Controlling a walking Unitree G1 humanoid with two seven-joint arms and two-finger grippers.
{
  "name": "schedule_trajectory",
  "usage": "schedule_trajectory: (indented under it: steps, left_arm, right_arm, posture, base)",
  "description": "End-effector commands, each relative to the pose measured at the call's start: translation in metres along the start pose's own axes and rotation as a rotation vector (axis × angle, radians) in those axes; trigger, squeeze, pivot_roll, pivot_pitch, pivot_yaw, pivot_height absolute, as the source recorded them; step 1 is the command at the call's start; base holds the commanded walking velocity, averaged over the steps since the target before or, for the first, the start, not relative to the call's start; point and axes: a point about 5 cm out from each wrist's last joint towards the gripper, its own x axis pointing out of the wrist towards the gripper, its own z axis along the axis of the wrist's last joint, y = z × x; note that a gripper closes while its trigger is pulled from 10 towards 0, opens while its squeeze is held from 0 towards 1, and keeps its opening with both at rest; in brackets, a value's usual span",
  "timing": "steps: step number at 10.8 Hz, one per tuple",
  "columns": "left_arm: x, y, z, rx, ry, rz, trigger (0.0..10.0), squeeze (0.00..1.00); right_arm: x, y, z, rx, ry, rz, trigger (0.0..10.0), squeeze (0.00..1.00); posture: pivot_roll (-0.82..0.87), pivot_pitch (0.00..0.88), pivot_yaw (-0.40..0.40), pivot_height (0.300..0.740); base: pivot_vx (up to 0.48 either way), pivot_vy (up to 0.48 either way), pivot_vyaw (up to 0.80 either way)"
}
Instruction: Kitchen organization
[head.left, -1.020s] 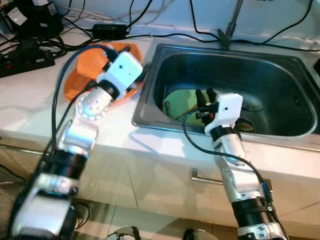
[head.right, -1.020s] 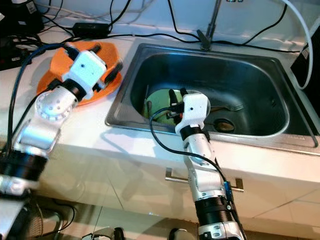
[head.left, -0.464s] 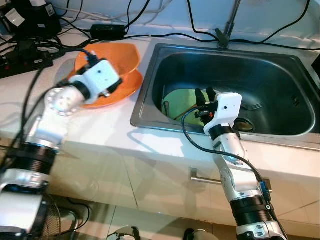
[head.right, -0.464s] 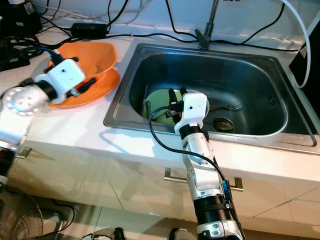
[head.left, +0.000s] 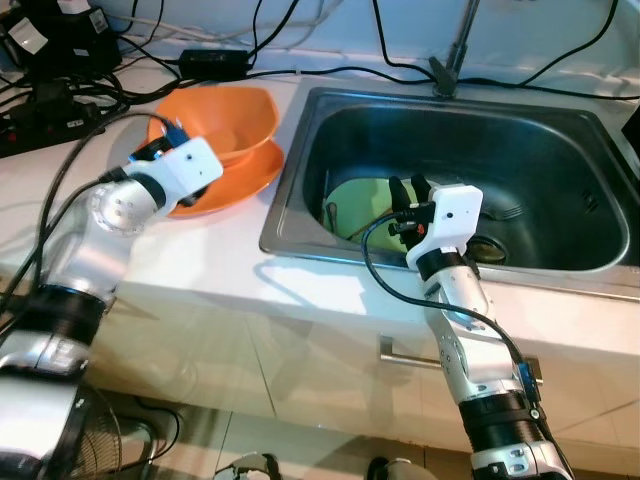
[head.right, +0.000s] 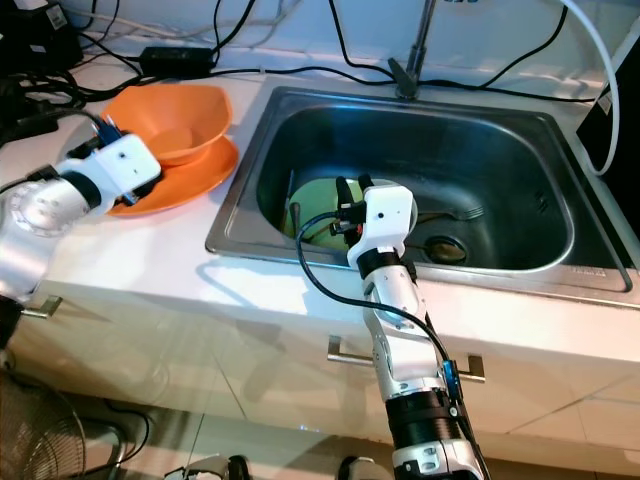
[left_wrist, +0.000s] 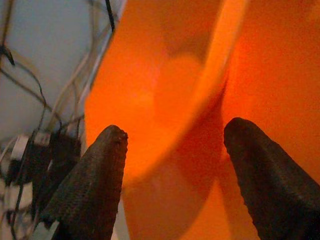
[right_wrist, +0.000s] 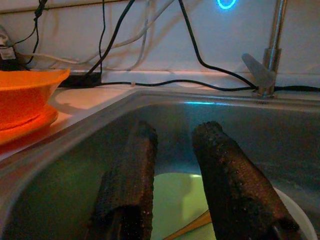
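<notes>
Here, head views: an orange bowl sits on an orange plate on the white worktop, just left of the steel sink. A pale green plate and a fork lie in the basin.
Left gripper: at the orange plate's near edge.
Right gripper: over the sink's front rim, above the green plate.
Left wrist view: fingers spread wide, the orange bowl's rim between them.
Right wrist view: fingers slightly parted, holding nothing; tap behind.
</notes>
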Motion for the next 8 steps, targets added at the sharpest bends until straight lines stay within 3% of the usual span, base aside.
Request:
schedule_trajectory:
  steps: [1, 3, 4, 5, 8]
  left_arm:
    - [0.002, -0.003, 0.002, 0.021, 0.001, 0.002, 10.0, 0.0]
    - [0.01, -0.01, 0.005, 0.063, 0.004, 0.013, 10.0, 0.0]
    - [0.013, -0.01, 0.007, 0.067, -0.002, 0.024, 2.7, 0.0]
    - [0.015, -0.01, 0.009, 0.061, -0.013, 0.032, 0.0, 0.0]
    - [0.017, -0.01, 0.011, 0.055, -0.035, 0.039, 0.0, 0.0]
  right_arm:
    - [-0.002, -0.002, -0.006, 0.005, 0.026, -0.015, 10.0, 0.0]
    - [-0.002, -0.002, -0.006, 0.004, 0.025, -0.02, 10.0, 0.0]
    - [-0.002, -0.003, -0.006, 0.005, 0.024, -0.023, 10.0, 0.0]
    - [-0.002, -0.002, -0.007, 0.006, 0.023, -0.025, 10.0, 0.0]
    - [-0.002, -0.003, -0.007, 0.004, 0.025, -0.029, 10.0, 0.0]
  posture:
    - [0.05, 0.084, 0.024, 0.74]
    - [0.04, 0.083, 0.029, 0.74]
    - [0.04, 0.081, 0.029, 0.74]
    - [0.04, 0.081, 0.03, 0.74]
    - [0.04, 0.079, 0.029, 0.74]
  base:
    - [0.0, 0.0, 0.0]
    - [0.0, 0.0, 0.0]
    - [0.0, 0.0, 0.0]
    - [0.0, 0.0, 0.0]
    - [0.0, 0.0, 0.0]
